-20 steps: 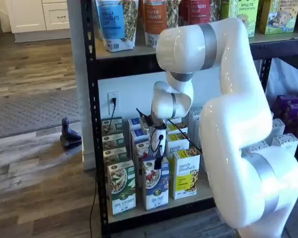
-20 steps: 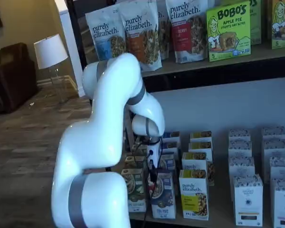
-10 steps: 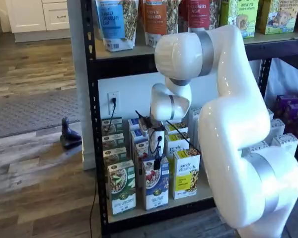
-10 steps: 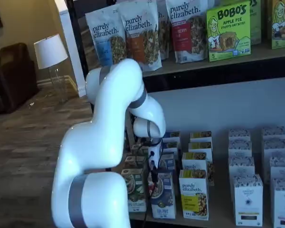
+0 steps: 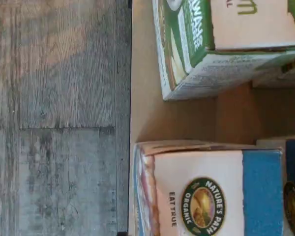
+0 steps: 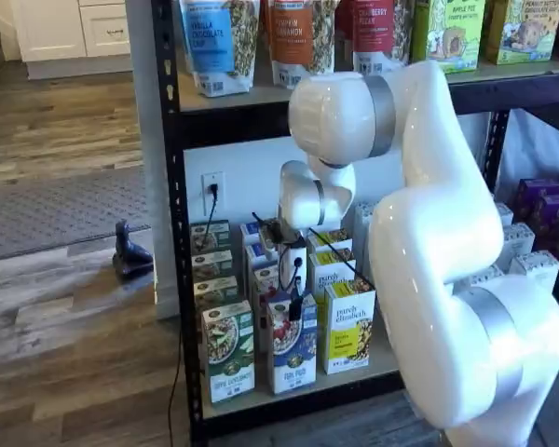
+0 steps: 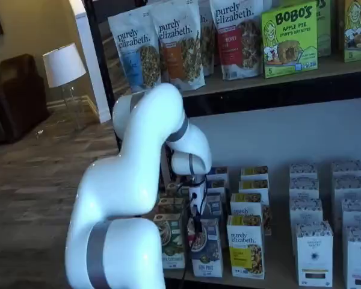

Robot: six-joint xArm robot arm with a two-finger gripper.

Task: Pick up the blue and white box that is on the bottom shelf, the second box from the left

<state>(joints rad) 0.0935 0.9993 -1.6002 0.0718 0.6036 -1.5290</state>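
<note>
Blue and white box [image 6: 293, 343] stands at the bottom shelf [image 6: 289, 391] front, right of the green and white carton [image 6: 227, 351]. Gripper [image 6: 295, 307], lowered directly above it, holds nothing; finger spread indiscernible, presumably wide. Grasp pending.

Both shelf views are evenly lit by soft indoor light, a little dim, with no hard glare. The white arm [image 6: 438, 242] shows gentle grey shading on its under sides. The pictures are slightly soft, and small print on the cartons is not readable. In the wrist view the floor planks [image 5: 54, 118] look sharp and grey. The bottom shelf [image 5: 142, 113] carries a dark shadow between the cartons.
</note>
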